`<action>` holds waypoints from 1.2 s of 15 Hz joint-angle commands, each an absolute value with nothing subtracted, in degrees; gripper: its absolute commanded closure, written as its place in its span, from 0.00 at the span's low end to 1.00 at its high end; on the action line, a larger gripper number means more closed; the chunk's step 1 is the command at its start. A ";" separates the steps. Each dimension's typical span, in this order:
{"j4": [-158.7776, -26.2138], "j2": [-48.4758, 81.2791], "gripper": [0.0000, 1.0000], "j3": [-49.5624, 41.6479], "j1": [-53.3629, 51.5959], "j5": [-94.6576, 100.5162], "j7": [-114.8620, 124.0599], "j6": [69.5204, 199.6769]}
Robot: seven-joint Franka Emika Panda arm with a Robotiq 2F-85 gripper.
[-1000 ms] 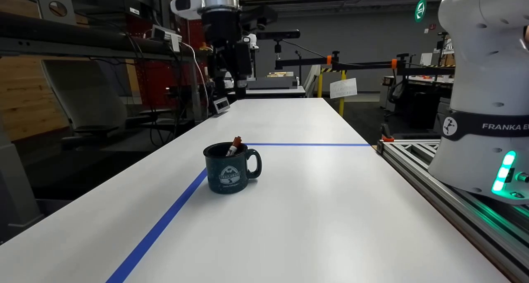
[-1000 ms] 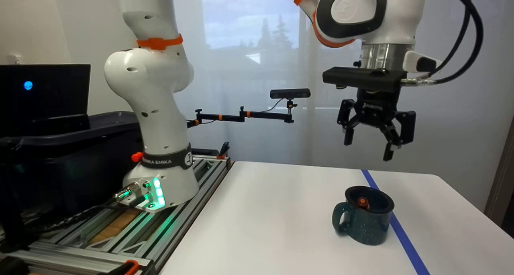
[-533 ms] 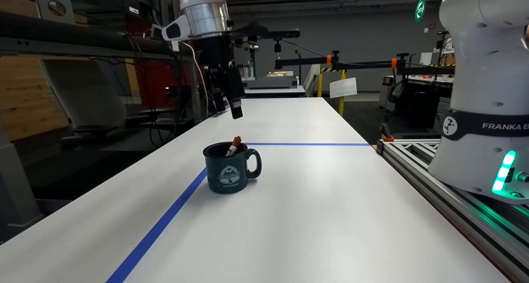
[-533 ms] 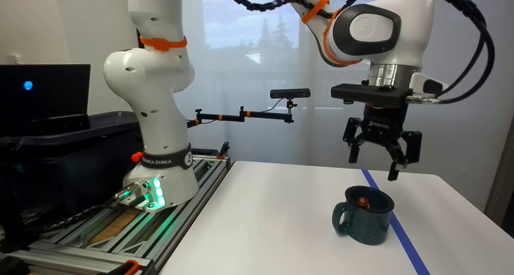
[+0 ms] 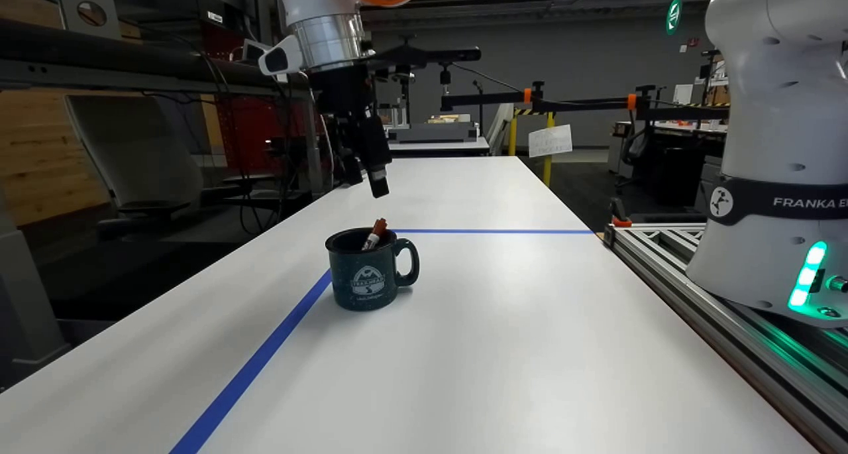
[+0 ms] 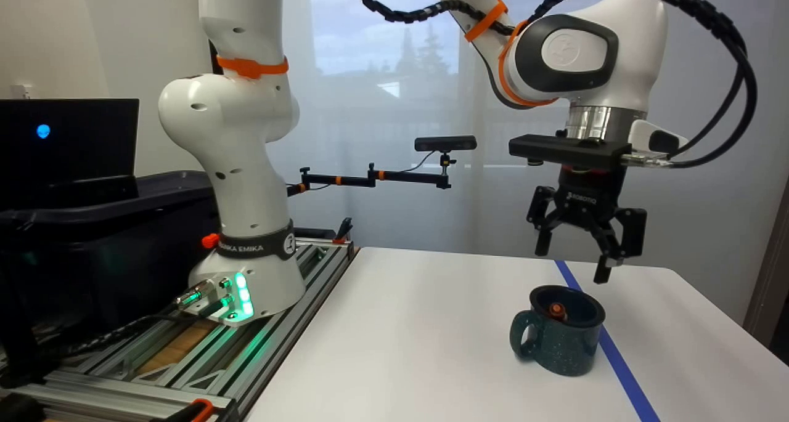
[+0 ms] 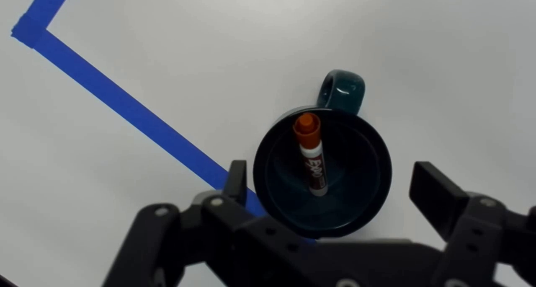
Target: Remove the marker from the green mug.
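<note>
In an exterior view the arm (image 6: pixel 629 34) is reaching in from the top of the frame, and its pincer (image 6: pixel 572 260) is hanging at the right, with its fingers (image 6: pixel 602 271) standing wide apart. Lower in that view, beneath the pincer and apart from it, the green mug (image 6: pixel 566 345) is standing upright on the worktop (image 6: pixel 400 348), handle pointing left. The marker (image 7: pixel 313 155) is leaning inside the mug; in an exterior view, left of centre, its orange-red cap is poking above the rim. In the wrist view it is lying aslant near the middle of the frame, cap toward the handle and white end pointing down the frame; whether the cap is touching the rim, one cannot tell. There the fingers are flanking the mug at left and right, while blue tape (image 7: pixel 134 115) is running from a corner at upper left and passing out of sight behind the mug
</note>
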State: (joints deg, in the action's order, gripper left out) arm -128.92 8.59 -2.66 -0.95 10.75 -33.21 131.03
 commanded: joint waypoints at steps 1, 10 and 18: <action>-128.61 8.63 0.00 -1.16 0.28 11.41 -33.51 130.79; -126.04 11.78 0.23 -1.09 0.54 12.83 -32.86 125.88; -121.53 16.57 0.55 -1.06 0.84 15.90 -31.55 125.06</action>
State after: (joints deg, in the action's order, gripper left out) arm -124.46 14.24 -1.81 0.38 13.76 -32.70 126.98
